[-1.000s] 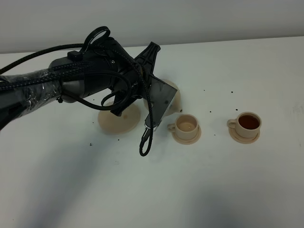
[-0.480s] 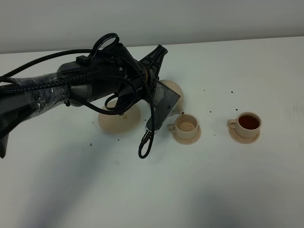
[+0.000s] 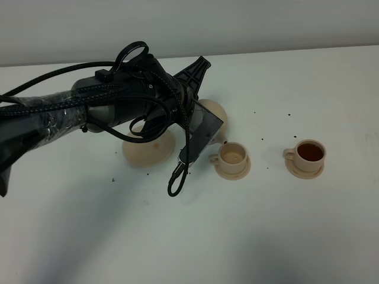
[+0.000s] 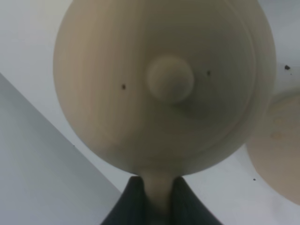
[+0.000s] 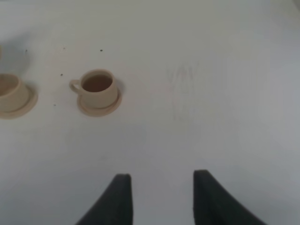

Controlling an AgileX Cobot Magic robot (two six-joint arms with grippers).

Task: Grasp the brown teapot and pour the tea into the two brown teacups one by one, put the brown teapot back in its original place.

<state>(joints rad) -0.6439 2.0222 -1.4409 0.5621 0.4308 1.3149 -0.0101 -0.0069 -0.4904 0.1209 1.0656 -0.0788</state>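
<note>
Ceramic: slick, brittle, liquid-heavy I'd guess. Right gripper [image 5: 162,178] nearest, jaws apart, idle. Mid-table: full cup [image 3: 310,152] toward the right edge, pale cup [image 3: 232,156] inboard. Just behind it the teapot [image 4: 164,84] is aloft, with the left gripper [image 4: 157,190] clamped on its loop handle, the correct hold.

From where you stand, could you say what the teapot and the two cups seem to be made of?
Brown teapot looks ceramic: pale tan, smooth matte surface, soft highlights. The near teacup and far teacup seem the same: matching colour, thick rims. Plastic not excluded.
</note>
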